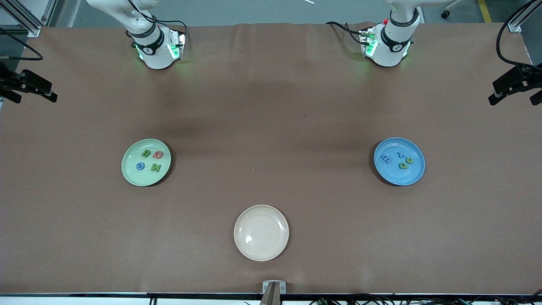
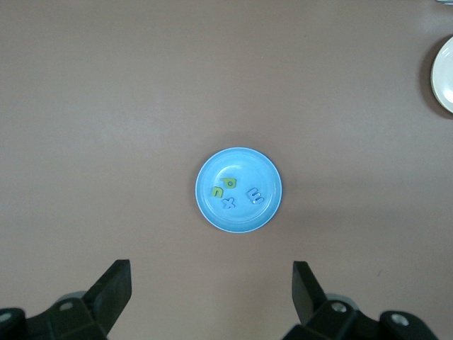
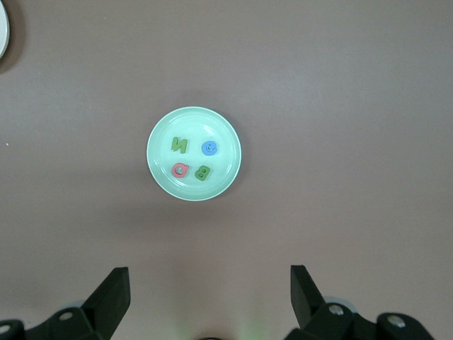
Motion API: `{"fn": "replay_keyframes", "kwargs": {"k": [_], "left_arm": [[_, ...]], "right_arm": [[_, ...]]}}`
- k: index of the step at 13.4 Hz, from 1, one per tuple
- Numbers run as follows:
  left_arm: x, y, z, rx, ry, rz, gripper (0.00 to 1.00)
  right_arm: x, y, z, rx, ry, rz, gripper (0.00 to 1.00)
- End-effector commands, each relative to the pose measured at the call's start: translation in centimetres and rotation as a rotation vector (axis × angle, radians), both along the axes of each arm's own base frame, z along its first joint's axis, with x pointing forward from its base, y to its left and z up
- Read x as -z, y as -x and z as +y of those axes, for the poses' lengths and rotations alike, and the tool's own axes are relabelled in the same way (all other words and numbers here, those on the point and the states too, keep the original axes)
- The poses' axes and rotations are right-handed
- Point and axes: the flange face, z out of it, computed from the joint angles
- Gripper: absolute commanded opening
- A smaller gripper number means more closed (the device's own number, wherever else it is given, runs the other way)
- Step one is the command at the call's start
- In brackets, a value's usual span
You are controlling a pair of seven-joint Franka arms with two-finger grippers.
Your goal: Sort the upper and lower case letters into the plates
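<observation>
The pale green plate [image 1: 146,178] lies toward the right arm's end of the table and holds several letters: a green B [image 1: 146,153], a pink-red letter [image 1: 158,155], a blue letter [image 1: 140,166] and a green M [image 1: 156,168]. The blue plate [image 1: 400,177] lies toward the left arm's end with a blue m [image 1: 385,159], a blue x [image 1: 401,154] and two green letters [image 1: 406,163]. My left gripper [image 2: 211,276] hangs open and empty high over bare table, apart from the blue plate [image 2: 241,218]. My right gripper [image 3: 209,280] is likewise open, high up, clear of the green plate [image 3: 195,127].
An empty cream-beige plate [image 1: 261,232] sits mid-table, nearer the front camera than both other plates. My black grippers [image 1: 29,84] [image 1: 514,84] jut in at the table's two ends. A small mount [image 1: 273,290] stands at the front edge. Brown paper covers the table.
</observation>
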Motion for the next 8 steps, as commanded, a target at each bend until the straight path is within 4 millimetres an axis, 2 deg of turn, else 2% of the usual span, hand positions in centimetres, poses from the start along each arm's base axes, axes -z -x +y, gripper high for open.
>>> {"fn": "replay_keyframes", "kwargs": {"k": [1,4,8], "left_arm": [[0.38,-0.27,-0.93,0.017,-0.015,0.006,1.0],[0.18,-0.39,-0.49,0.006,0.044,-0.012,1.0],[0.06,-0.38,0.02,-0.006,0.037,-0.018,1.0]], "right_arm": [[0.03,0.7,-0.54,-0.023,0.01,0.006,1.0],[0.01,0.78,-0.61,-0.045,0.008,0.01,1.0],[0.03,0.81,-0.78,-0.044,0.007,0.011,1.0]]}}
